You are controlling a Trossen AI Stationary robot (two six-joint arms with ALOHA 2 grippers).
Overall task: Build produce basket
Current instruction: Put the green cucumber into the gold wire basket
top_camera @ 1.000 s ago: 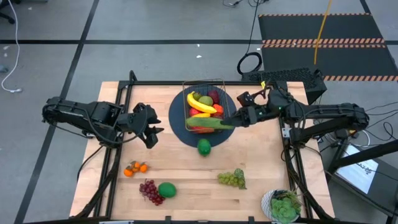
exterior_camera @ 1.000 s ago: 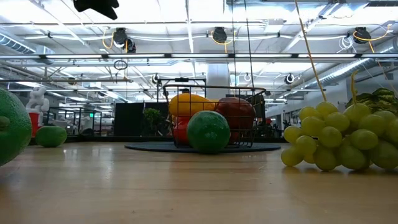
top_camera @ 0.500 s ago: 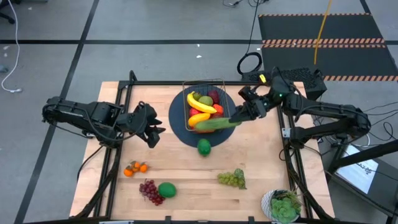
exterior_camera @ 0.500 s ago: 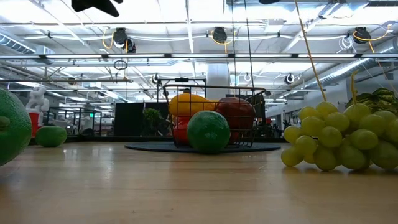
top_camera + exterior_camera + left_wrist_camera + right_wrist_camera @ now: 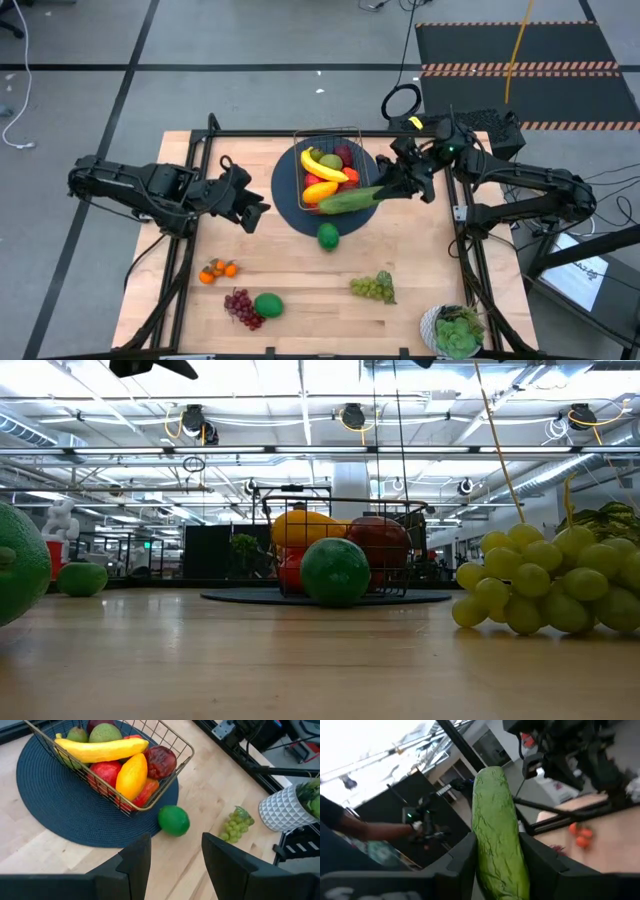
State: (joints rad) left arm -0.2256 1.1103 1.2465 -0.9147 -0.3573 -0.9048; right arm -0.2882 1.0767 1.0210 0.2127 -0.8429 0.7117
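While my right gripper is clamping its fingers on one end of the cucumber, I am holding it tilted over the right edge of the basket. My left gripper is hanging with its fingers apart and holding nothing, left of the round blue mat. A lime is lying just in front of the mat.
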